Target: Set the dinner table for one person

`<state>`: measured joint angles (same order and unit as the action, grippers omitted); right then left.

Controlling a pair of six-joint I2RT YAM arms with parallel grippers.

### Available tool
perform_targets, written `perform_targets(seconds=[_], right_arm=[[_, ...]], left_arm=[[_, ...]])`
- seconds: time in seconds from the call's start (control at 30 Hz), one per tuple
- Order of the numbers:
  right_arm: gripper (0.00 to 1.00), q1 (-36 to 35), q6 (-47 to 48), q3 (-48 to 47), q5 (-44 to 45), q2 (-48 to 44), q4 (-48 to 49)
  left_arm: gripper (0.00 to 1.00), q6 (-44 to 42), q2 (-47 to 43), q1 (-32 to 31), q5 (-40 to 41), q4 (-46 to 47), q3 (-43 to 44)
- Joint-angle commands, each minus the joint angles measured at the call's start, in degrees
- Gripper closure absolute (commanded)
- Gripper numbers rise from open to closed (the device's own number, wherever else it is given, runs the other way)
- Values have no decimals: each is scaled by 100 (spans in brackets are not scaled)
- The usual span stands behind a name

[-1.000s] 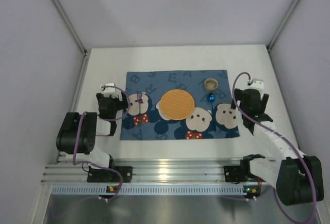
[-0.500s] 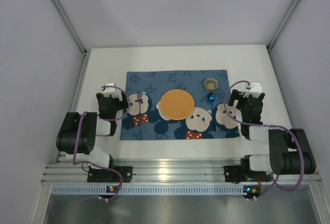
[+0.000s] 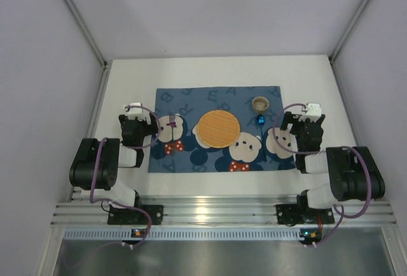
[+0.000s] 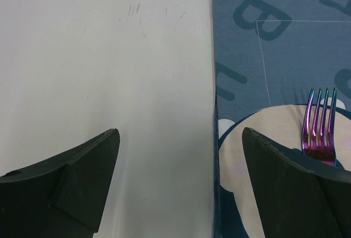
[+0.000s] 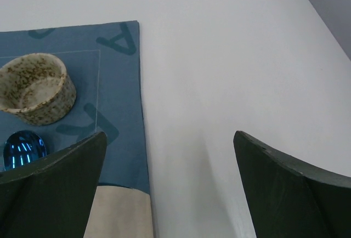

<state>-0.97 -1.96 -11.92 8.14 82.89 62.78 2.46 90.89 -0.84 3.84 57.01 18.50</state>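
My left pincer point(image 4: 181, 132) and right pincer point(image 5: 170, 134) gape empty beside the mat point(image 3: 191, 98); fork point(image 4: 321, 128), plate point(image 3: 218, 128), cup point(image 5: 35, 87) laid: setting seems done.

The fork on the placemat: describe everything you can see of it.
The fork looks like polished metal with a rainbow sheen, green at the tips through blue to purple-pink. Four straight tines point away from the arms. It lies flat on the blue placemat, over a cream mouse face near its left edge. The open left gripper is to the left of its handle; nothing grips it.

The left end effector point(image 4: 180, 139) is to the left of the fork's point(image 4: 320, 150) handle.
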Motion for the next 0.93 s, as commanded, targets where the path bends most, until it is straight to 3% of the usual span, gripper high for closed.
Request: perform_targets(seconds=[0.0,0.9], right_arm=[[0,18,318,-310,-550,-10,252],[0,36,319,-284,-612,8,340]], left_arm=[[1,35,-98,31,-102,486,-4],[2,35,-107,23,-102,486,-4]])
